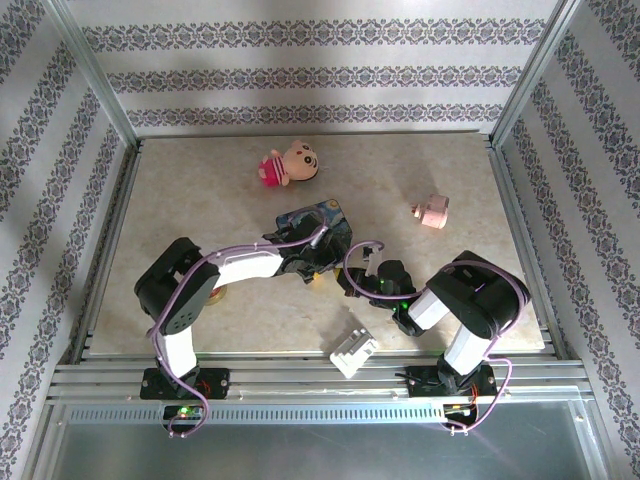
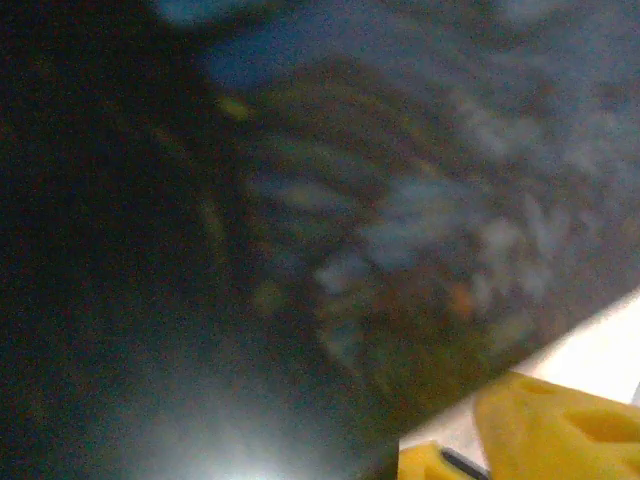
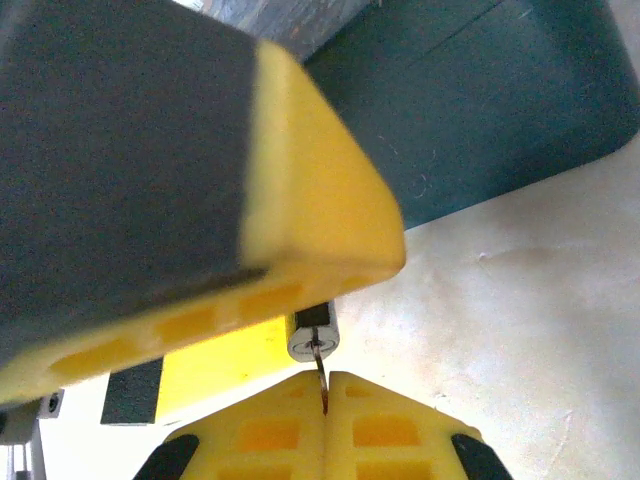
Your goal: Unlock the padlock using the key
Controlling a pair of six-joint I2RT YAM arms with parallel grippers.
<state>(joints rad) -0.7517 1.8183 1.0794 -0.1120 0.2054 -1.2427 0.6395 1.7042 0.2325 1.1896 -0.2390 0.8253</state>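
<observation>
We see a pale stone-patterned desk [image 1: 200, 180] fenced by patterned walls. The left arm [image 1: 240, 268] and right arm [image 1: 440, 305] bend inward and meet near its middle. Just beyond that meeting point lies a blue tin [image 1: 325, 222]; its painted surface is a blur close against the left wrist camera. A pink doll [image 1: 285, 163] lies towards the far edge. A white block [image 1: 353, 350] sits at the near edge between the arm bases, and a small pink toy piece [image 1: 432, 212] lies to the right, well apart from the tin.

From the right wrist view, one of the left fingers [image 3: 320, 230] looms large and yellow just above the padlock [image 3: 313, 335]; we cannot tell whether that pair is clamped or released. The padlock's small silvery keyhole face points at the right fingers [image 3: 270, 430]. They are clenched together, pinching the thin key [image 3: 321, 375], whose tip enters the keyhole.
</observation>
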